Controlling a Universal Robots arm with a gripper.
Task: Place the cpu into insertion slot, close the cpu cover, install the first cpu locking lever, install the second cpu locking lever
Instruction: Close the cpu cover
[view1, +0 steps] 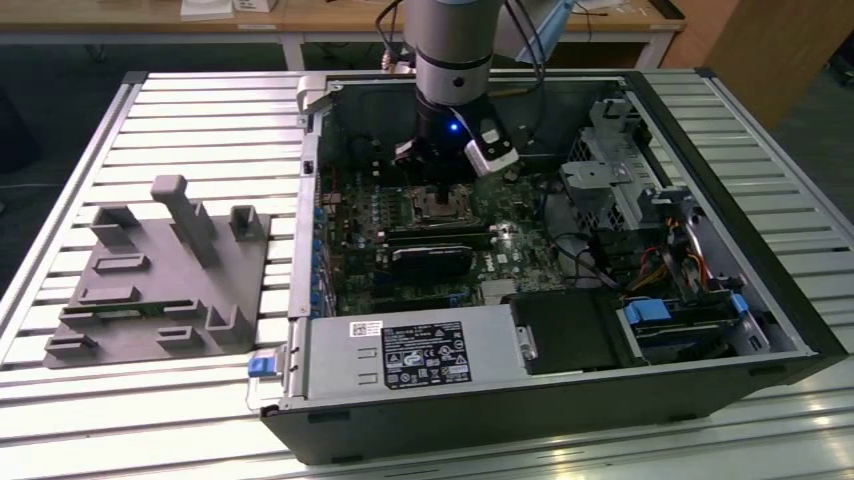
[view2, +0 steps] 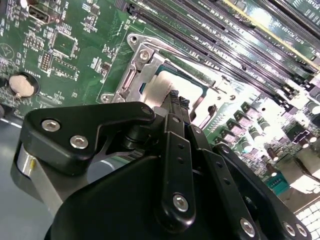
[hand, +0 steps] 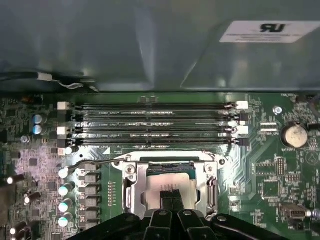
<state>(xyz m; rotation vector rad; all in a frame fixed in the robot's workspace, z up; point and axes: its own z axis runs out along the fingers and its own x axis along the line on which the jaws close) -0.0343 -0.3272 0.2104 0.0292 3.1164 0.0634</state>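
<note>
Inside the open computer case, my gripper (view1: 447, 168) hangs just over the insertion slot (view1: 438, 205). In both wrist views its two black fingertips are pressed together, shut with nothing between them, right above or on the cpu. The cpu (hand: 170, 176) (view2: 161, 84) lies flat in the slot, its pale metal face showing. The silver cpu cover (hand: 210, 186) (view2: 150, 64) frames the chip and seems to lie down over it. A thin wire locking lever (hand: 95, 162) sticks out sideways from the slot's corner. My gripper (hand: 170, 195) (view2: 176, 96) hides the near part of the slot.
Long black memory slots (hand: 155, 125) run just beyond the slot, with the grey case wall (hand: 150, 45) behind. A coin battery (hand: 293, 135), a row of capacitors (hand: 65, 200), a black graphics card (view1: 434, 262) and the power supply (view1: 407, 355) lie around. A grey fixture (view1: 160, 270) stands on the table.
</note>
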